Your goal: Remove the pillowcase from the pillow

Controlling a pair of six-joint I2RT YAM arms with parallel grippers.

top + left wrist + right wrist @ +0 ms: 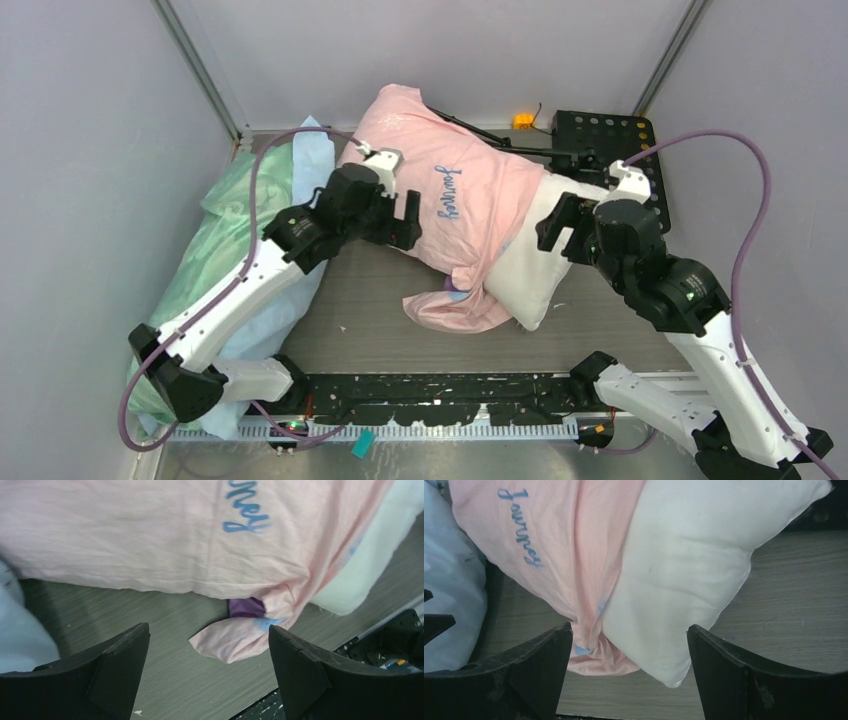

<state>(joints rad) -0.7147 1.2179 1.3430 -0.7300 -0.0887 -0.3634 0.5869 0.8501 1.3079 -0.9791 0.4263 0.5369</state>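
Black left fingers hang apart, empty, beside pink pillowcase on the table, bunched halfway off white pillow. Right fingers apart over the bare end. Best: left pinches bunched hem, right pins pillow, pull opposite ways.

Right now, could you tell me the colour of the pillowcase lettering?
Blue lettering on pink, clearest in the right wrist view.

Top view looks down from above the near edge over the whole tabletop; both wrist views sit close, sharing the pillowcase lettering
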